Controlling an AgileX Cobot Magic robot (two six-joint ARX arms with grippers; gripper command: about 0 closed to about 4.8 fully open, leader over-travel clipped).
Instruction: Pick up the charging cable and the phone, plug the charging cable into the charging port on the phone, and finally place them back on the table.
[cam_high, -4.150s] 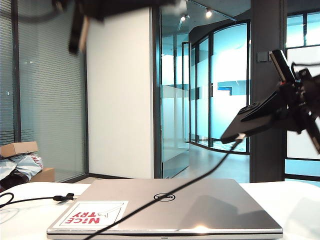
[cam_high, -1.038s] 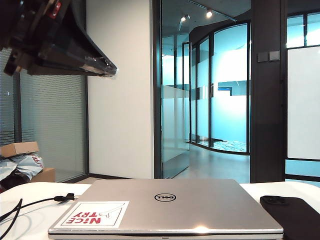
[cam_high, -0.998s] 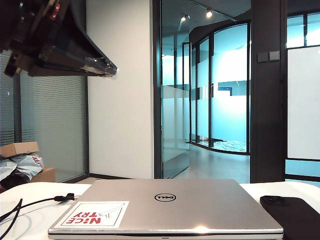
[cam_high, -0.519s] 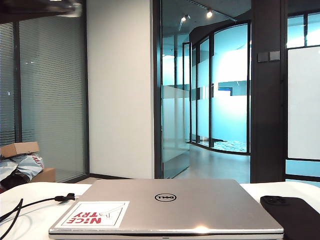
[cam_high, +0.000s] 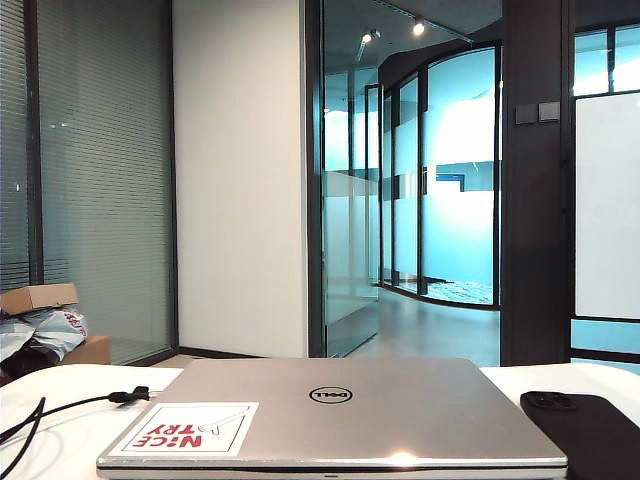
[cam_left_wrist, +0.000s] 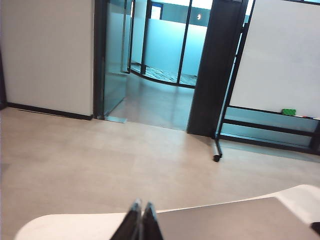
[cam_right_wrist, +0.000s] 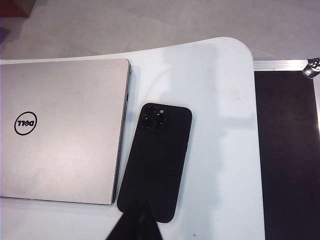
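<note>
Both tools are clenched and empty: the left tool (cam_left_wrist: 139, 214) is raised above the surface (cam_high: 60, 440), and the right tool (cam_right_wrist: 134, 224) hovers over the phone (cam_right_wrist: 156, 161). Phone lies flat beside the laptop (cam_right_wrist: 60, 150); the charging cable (cam_high: 60, 408) lies on the surface, left of the laptop.

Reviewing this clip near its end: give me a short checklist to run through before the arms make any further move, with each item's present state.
1. Phone lying flat on the table, beside the laptop: ok.
2. Charging cable resting on the table left of the laptop: ok.
3. Cable plugged into the phone: cannot tell, the port end is hidden.
4. Left hand shut, holding nothing: ok.
5. Right hand shut, above the phone's near end, holding nothing: ok.
</note>
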